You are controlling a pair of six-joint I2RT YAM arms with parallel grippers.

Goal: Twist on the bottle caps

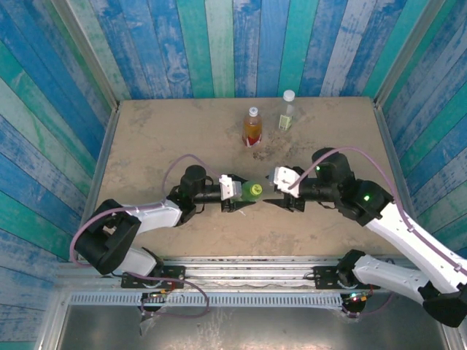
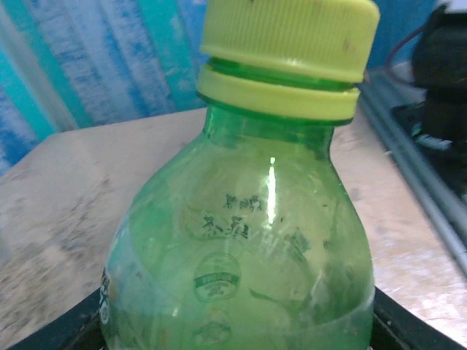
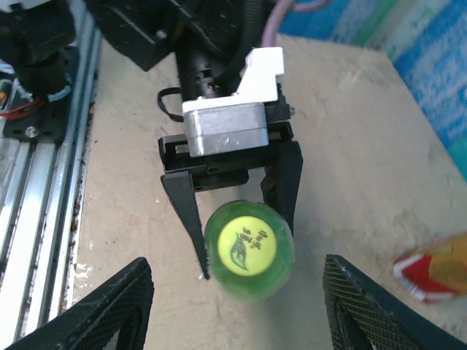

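Pinching green bottle [image 2: 241, 240] at middle of counter [image 1: 160, 138] with left end effector [image 3: 246, 251]; yellow-green cap [image 2: 288, 36] sitting on neck, seemingly seated. Holding right end effector [image 1: 268, 200] spread, empty, just beside. Standing white-capped at far side: amber bottle [image 1: 252, 130], clear bottle [image 1: 287, 113]. Likely remaining: closing right end effector on cap, then letting go.

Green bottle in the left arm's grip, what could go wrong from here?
The yellow-green cap shows a gap above its ring, so it may not be fully tight and could come off. The left end effector pinches the green bottle by its thin body; a clumsy release might tip it. The open right end effector flanks the bottle and could bump it.
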